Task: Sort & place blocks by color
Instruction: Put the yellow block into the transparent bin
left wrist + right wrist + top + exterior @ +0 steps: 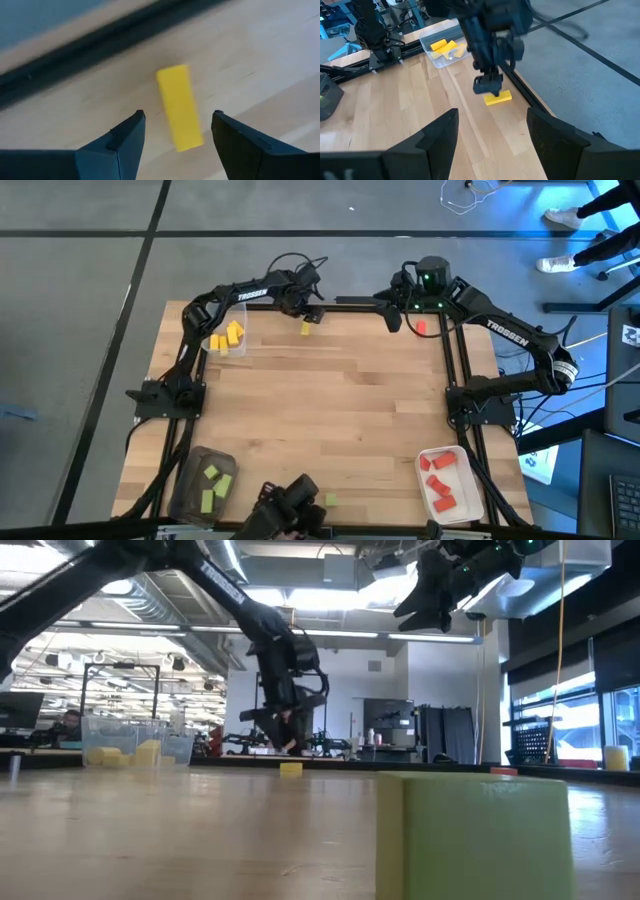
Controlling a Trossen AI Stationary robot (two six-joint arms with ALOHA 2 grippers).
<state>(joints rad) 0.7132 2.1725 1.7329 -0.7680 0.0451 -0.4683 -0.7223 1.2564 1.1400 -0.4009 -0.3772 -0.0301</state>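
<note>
A yellow block [180,105] lies flat on the table near its far edge. My left gripper [178,114] hovers just above it, open, with a finger on either side and touching nothing. The high view shows this gripper [312,313] beside the block [306,328]. My right gripper [492,114] is open and held high over the far right part of the table [393,322]. A red block [421,327] lies next to it on the wood. A light green block [331,500] rests near the table's near edge.
A clear tray [228,338] holding yellow blocks sits at the far left. At the near left is a dark tray [190,480] with green blocks. A white tray [470,495] with red blocks is at the near right. Black frame rails run along the far edge.
</note>
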